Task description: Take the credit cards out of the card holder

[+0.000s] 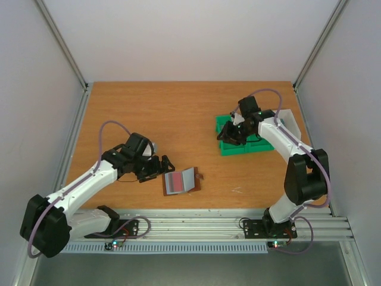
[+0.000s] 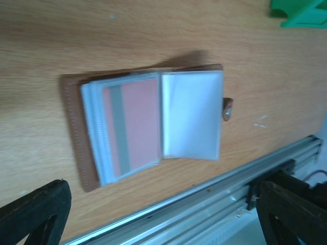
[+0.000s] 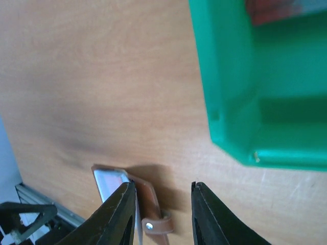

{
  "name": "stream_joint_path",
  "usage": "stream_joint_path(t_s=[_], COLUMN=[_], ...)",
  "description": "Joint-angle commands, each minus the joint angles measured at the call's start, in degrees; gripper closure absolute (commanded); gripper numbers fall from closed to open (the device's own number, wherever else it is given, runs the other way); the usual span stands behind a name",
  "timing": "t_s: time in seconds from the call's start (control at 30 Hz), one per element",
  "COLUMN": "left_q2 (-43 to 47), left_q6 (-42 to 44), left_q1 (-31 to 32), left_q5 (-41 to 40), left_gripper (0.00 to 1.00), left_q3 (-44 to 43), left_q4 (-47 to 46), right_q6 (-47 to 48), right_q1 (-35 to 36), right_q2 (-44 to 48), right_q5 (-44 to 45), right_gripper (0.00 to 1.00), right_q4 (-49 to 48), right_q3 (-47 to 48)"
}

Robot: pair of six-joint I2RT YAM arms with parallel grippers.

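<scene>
Card holder (image 1: 181,182) open on table (image 1: 149,107), likely light, floppy. Pinkish card (image 2: 135,122) thin, probably slick in sleeve (image 2: 94,127); pinch edge. Left tool (image 1: 162,167) wide, empty; right tool (image 3: 162,214) parted, empty.

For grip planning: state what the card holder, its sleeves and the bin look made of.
Card holder: brown leather or imitation, matte, stitched edge. Sleeves: clear glossy plastic, card showing through. Bin: green moulded plastic, smooth, slight sheen.
</scene>
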State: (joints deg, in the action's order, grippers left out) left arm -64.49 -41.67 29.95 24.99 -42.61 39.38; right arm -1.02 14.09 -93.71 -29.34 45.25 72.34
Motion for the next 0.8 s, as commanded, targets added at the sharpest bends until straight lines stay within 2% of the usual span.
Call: stream_joint_path(t_s=[0.0, 0.23, 0.43, 0.6, 0.77], left_q2=[-0.70, -1.34, -1.55, -1.69, 2.55], left_q6=[-6.07, -14.66, -18.50, -21.05, -21.59], left_q1=[-0.07, -0.07, -0.09, -0.08, -0.07], left_q5=[7.26, 9.29, 5.23, 9.42, 7.40], left_gripper=[0.01, 0.01, 0.01, 0.01, 0.01], left_q3=[2.80, 8.24, 12.68, 19.83, 24.17], left_q4=[-10.13, -18.80, -24.82, -37.10, -38.73], right_q6=[-5.92, -12.24, -14.28, -16.77, -18.03], right_q1=[3.73, 10.63, 18.17, 24.20, 29.37], right_q2=[3.59, 9.10, 11.60, 10.75, 6.37], right_q5=[-1.37, -1.56, -1.56, -0.52, 2.91], right_gripper=[0.68, 0.68, 0.67, 0.66, 0.65], right_q4=[-2.47, -7.85, -12.11, -16.91, -19.43], right_q3=[-3.85, -10.52, -13.61, -15.37, -14.64])
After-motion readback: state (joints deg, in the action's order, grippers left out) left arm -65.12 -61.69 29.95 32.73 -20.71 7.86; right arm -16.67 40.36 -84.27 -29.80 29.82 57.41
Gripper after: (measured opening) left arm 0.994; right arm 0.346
